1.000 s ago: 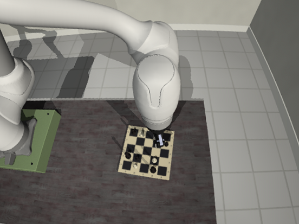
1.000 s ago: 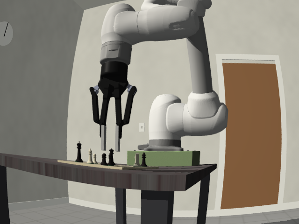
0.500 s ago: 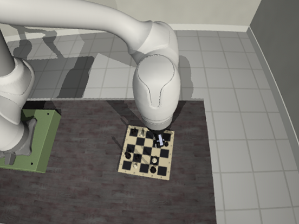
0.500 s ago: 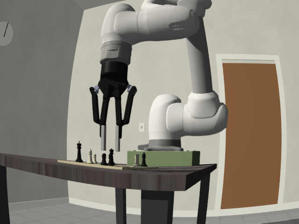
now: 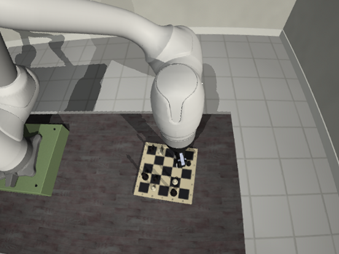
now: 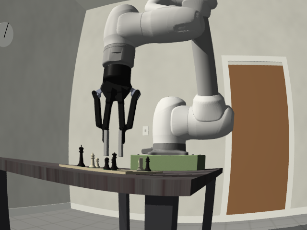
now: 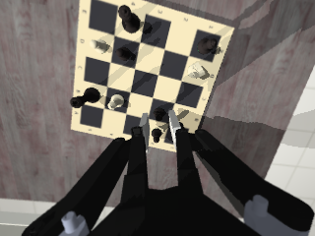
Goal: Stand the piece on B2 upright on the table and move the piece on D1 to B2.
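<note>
Gripper (image 5: 181, 163) (image 6: 113, 155) (image 7: 158, 120) part-open, empty, above dark B2 piece (image 7: 158, 113), toward worktop's end edge farthest from base. Likely next: straight down. Pale D1 piece (image 5: 161, 151) (image 6: 140, 164) (image 7: 197, 71) baseward.

Top view looks steeply down on my board (image 5: 193, 185) (image 7: 76, 115); wrist view looks past my fingers nearer. Exterior view faces my table (image 6: 158, 184) side-on, low.
</note>
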Robot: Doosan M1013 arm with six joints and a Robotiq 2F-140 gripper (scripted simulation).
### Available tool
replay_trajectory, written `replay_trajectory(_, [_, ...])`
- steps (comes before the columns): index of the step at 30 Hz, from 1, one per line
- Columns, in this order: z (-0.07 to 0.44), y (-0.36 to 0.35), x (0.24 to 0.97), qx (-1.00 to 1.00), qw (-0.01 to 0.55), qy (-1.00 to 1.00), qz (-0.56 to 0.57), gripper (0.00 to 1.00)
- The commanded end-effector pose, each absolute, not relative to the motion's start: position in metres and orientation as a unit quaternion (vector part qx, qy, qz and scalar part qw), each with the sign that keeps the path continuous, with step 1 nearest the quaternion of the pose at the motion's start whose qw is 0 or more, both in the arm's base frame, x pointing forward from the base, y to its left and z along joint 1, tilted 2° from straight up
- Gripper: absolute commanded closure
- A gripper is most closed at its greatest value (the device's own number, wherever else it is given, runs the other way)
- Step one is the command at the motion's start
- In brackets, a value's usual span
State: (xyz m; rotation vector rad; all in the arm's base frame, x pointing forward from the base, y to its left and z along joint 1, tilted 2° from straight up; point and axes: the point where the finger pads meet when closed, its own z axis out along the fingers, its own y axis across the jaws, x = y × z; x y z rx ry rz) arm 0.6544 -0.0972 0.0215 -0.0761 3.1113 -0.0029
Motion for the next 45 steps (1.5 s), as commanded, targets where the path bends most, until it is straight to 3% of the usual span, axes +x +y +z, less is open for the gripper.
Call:
replay_trajectory(1, [0.018, -0.097, 0.655, -0.024, 0.015, 1.000, -0.001, 0.80])
replay_trajectory(45, [-0.008, -0.097, 0.655, -0.024, 0.015, 1.000, -0.001, 0.80])
